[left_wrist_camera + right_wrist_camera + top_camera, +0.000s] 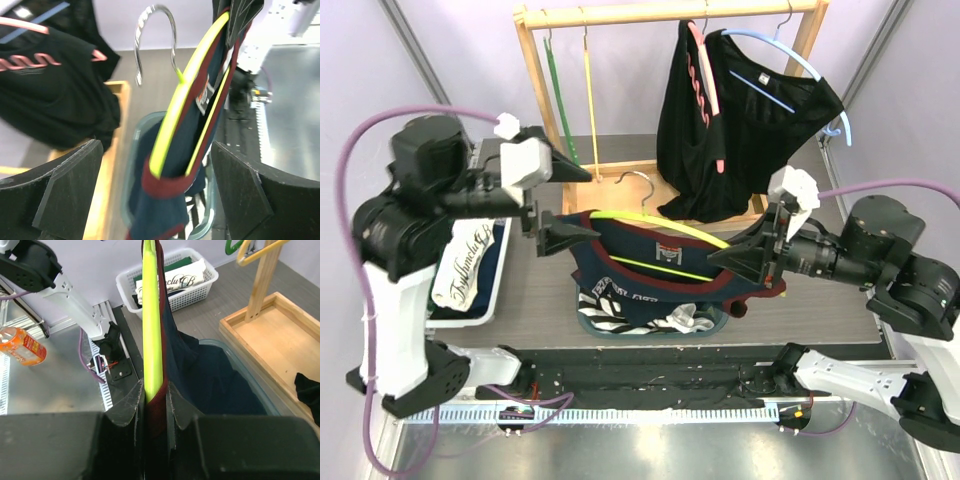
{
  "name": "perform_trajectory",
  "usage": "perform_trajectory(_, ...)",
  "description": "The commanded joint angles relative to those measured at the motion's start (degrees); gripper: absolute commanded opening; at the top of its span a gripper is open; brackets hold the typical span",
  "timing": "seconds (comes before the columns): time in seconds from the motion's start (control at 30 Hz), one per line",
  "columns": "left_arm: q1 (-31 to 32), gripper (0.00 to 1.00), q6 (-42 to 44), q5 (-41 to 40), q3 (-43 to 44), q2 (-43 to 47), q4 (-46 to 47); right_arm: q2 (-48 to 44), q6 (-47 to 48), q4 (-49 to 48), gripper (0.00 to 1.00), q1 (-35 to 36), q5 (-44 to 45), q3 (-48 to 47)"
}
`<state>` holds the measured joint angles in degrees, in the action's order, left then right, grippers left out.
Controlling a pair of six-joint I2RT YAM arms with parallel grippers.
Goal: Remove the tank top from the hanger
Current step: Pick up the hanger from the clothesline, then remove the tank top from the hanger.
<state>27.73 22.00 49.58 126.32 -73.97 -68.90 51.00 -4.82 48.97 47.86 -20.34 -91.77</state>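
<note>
A navy tank top point(650, 268) with maroon trim hangs on a yellow-green hanger point(660, 228) held level above a bin. My right gripper point(745, 255) is shut on the hanger's right end, pinching the maroon strap with it; in the right wrist view the hanger point(152, 315) and strap run between the closed jaws of the right gripper point(155, 400). My left gripper point(568, 203) stands open around the hanger's left end. In the left wrist view the hanger point(172, 125) and tank top point(165, 200) hang between its wide fingers point(65, 185) without touching them.
A blue-rimmed bin point(720, 322) with striped cloth sits under the tank top. A white basket point(485, 300) of clothes stands at the left. Behind is a wooden rack point(670, 15) with black garments point(740, 130) and spare hangers point(565, 110).
</note>
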Motion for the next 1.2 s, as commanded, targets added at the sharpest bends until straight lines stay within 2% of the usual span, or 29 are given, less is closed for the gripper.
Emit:
perform_trajectory(0.0,-0.30,0.93,0.50,9.46,0.41,-2.75,-0.61,0.76,0.42,-5.90,0.01,0.22,-3.57,-2.54)
perform_trajectory(0.23,-0.30,0.84,1.47,15.89,0.77,-4.78,-3.69,1.29,1.56,-7.75,0.01,0.22,-3.66,-2.89)
perform_trajectory(0.3,-0.30,0.79,1.82,16.16,0.50,-5.12,-4.30,1.29,1.74,-8.89,0.01,0.13,-3.74,-2.89)
perform_trajectory(0.33,-0.30,0.71,1.91,16.16,0.59,-5.21,-4.48,1.38,2.00,-8.98,0.01,0.13,-3.48,-3.07)
perform_trajectory(0.43,-0.30,0.57,1.91,16.51,1.03,-5.30,-4.75,1.38,2.44,-9.85,0.01,0.22,-3.22,-2.98)
perform_trajectory(0.7,-0.22,0.58,0.94,15.19,1.21,-6.01,-3.61,1.38,2.45,-13.90,0.01,0.13,-3.39,-1.66)
perform_trajectory(0.77,-0.22,0.49,0.68,15.37,1.47,-6.27,-3.17,1.55,2.45,-14.34,0.01,0.13,-3.31,-1.57)
perform_trajectory(0.8,-0.22,0.32,0.59,15.54,1.73,-6.27,-2.82,1.64,2.45,-14.52,0.01,0.22,-3.13,-1.40)
perform_trajectory(0.9,-0.22,0.10,-0.03,15.11,2.26,-6.36,-1.59,1.21,2.53,-15.30,0.01,0.13,-1.64,0.26)
perform_trajectory(1.07,-0.22,0.11,-2.13,14.49,2.96,-7.06,1.22,-0.20,2.45,-16.89,0.01,0.13,3.97,4.83)
perform_trajectory(1.13,-0.13,0.10,-2.14,13.00,3.05,-7.58,2.19,-1.08,2.18,-17.15,0.14,0.13,8.61,5.89)
perform_trajectory(1.17,0.13,0.09,-1.53,11.86,3.05,-7.85,2.54,-1.43,1.66,-17.24,0.24,0.13,10.74,6.85)
